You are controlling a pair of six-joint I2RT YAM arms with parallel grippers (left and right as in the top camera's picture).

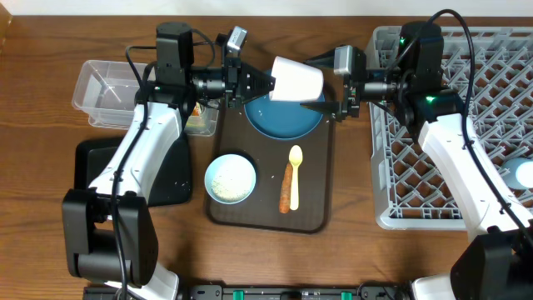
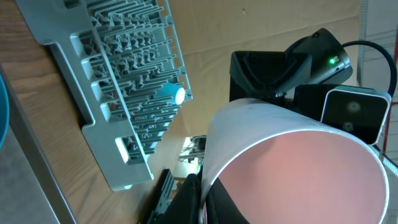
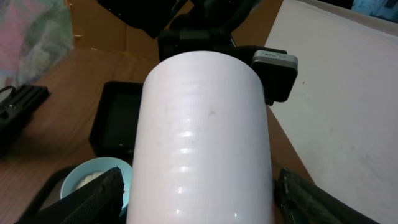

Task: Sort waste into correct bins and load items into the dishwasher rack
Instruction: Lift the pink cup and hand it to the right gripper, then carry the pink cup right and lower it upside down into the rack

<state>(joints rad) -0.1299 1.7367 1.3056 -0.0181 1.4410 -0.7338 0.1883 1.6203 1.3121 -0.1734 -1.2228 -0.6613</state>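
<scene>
While the left gripper (image 1: 265,83) is closed on the rim of the pink cup (image 1: 296,78), the cup lies on its side in the air above the dark blue plate (image 1: 279,121), its mouth facing the left arm. The right gripper (image 1: 311,82) is spread wide, its 2 fingers (image 3: 99,199) just beside the cup's body, 1 on each side. I cannot tell whether they touch it. The plate sits on the brown tray (image 1: 321,212) with the white bowl (image 1: 231,178) of rice grains (image 1: 231,181), the pale yellow spoon (image 1: 295,158) and the carrot piece (image 1: 286,193). The clear tub (image 1: 104,83) and the black bin (image 1: 171,171) stand at the left. The dishwasher rack (image 1: 433,142) at the right holds the light blue cup (image 1: 525,173)
</scene>
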